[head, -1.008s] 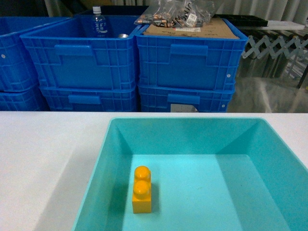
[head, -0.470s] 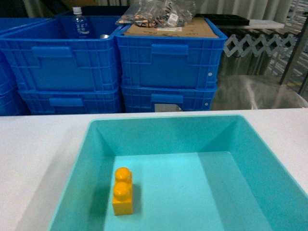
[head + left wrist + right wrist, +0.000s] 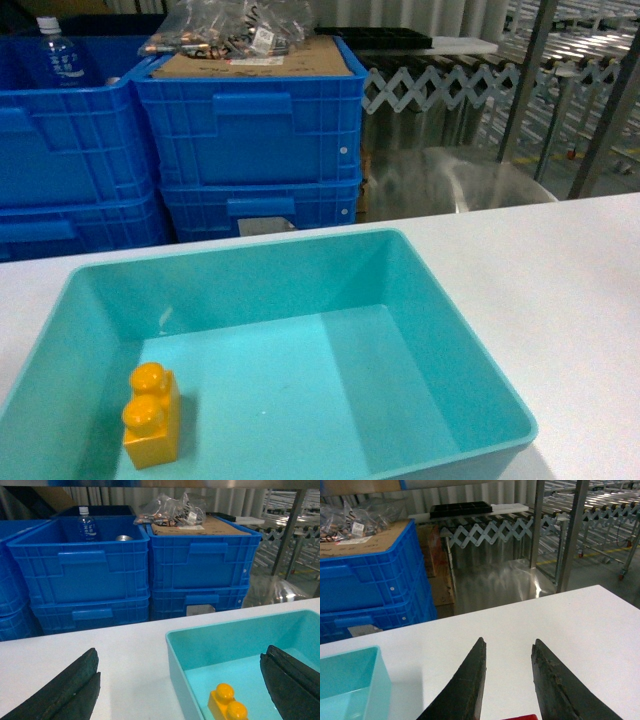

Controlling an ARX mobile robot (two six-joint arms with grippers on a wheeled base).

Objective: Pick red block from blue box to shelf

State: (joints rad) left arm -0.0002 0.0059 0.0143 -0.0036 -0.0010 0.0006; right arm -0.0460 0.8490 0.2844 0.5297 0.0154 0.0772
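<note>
Now right gripper (image 3: 507, 680) fingers part-spread, pinching the red block (image 3: 522, 717) at 6 o'clock of the wrist view, above the white table (image 3: 580, 625). Left gripper (image 3: 180, 685) wide apart. Head view has swung right: blue box (image 3: 470, 340), holding only the yellow brick (image 3: 150, 416), slid toward 9 o'clock; shelf (image 3: 570, 90) posts entering at 2 o'clock. Carry likely underway.

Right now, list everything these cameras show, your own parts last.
Light turquoise plastic bin: one, on the white table.
Orange-yellow two-stud toy brick: one, on the bin floor, near its left wall.
Red sliver: one, at the bottom edge of the right wrist view, between the tool fingers; too cropped to identify.
Dark blue ribbed crates: at least four, stacked behind the table.
Clear water bottle: one, in the upper left crate.
Cardboard sheet with clear bags: on the upper right crate.
Silver-grey steel rack: right background.
Left tool: black, wide open.
Right tool: black, fingers apart.
</note>
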